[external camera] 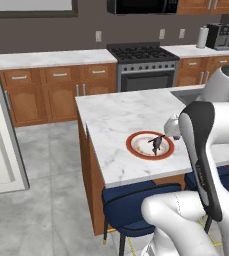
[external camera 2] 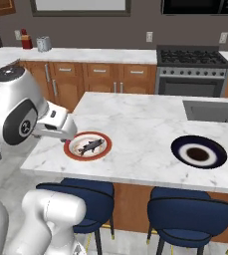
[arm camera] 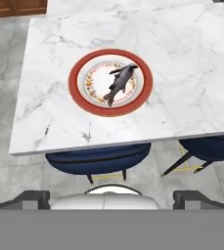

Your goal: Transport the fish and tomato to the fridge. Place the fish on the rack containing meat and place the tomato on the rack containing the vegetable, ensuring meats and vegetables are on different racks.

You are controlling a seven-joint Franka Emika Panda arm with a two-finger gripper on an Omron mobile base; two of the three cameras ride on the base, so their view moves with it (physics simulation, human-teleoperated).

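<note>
Spreading wide, the marble tabletop (arm camera: 191, 73) has bare room around the red-rimmed plate (arm camera: 78, 83), which sits near its front edge above a blue stool (arm camera: 96, 158). On that plate lies the fish (arm camera: 120, 83). Claw (arm camera: 111, 197) fingers stand apart, holding nothing.

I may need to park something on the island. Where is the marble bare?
Bare marble lies between the red-rimmed plate holding the fish and the dark plate, and behind both toward the sink. The plate sits close to the island's near edge.
</note>
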